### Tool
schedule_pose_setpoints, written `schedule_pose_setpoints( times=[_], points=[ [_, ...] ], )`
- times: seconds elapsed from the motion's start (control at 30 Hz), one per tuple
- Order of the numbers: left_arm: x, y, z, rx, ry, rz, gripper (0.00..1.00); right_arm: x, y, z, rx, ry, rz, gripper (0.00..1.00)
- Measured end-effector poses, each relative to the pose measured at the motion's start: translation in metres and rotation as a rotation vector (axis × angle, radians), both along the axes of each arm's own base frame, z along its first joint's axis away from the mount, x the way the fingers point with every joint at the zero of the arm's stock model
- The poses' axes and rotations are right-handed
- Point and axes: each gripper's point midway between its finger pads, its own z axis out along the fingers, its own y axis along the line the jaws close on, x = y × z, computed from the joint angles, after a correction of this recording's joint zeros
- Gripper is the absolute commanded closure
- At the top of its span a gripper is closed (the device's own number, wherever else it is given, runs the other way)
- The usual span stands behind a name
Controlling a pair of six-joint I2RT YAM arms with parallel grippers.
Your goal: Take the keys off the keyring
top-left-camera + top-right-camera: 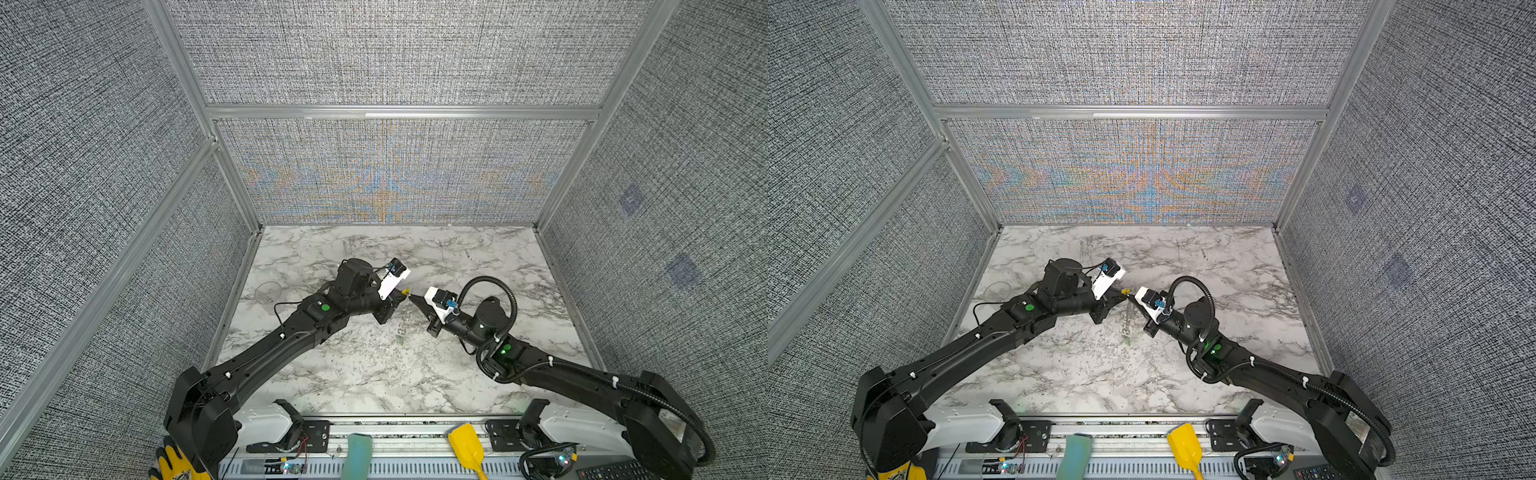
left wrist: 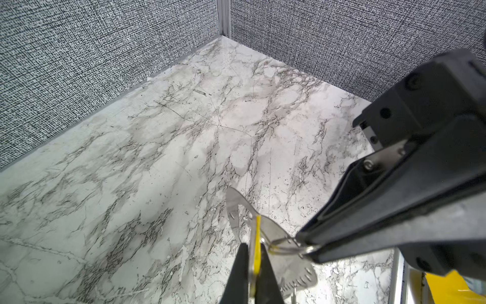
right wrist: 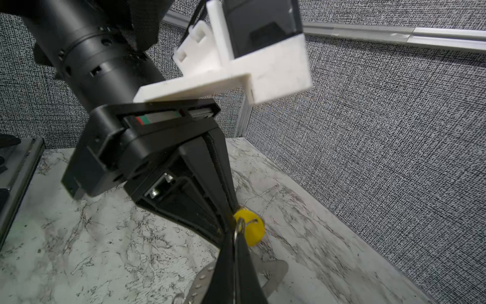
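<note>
Your yellow tag sits near table centre, lifted off the marble table and seen edge-on, with your left gripper clenched on it. Its metal ring pokes out toward 3 o'clock in both top views, and your right gripper is clamped on that ring, its tips almost meeting the left's. The grey keyring dangles at 6 o'clock from the tag. There's a faint greenish spot at its low end, maybe the green tag, too blurry to call. The yellow scoop lies on the front rail at 6 o'clock.
</note>
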Motion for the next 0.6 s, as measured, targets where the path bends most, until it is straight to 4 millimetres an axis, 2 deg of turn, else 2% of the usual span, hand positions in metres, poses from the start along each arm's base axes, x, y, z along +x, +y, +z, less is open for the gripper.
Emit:
schedule_pose_setpoints(
  times=[0.4, 0.6],
  points=[
    [-0.0030, 0.0020, 0.0022, -0.013, 0.010, 0.006, 1.00, -0.0004, -0.0006, 0.0025, 0.081, 0.033, 0.060, 1.00],
    [-0.0024, -0.0004, -0.0058, -0.009, 0.045, 0.008, 1.00, 0.0013, 0.0012, -0.0012, 0.081, 0.033, 0.065, 1.00]
  ],
)
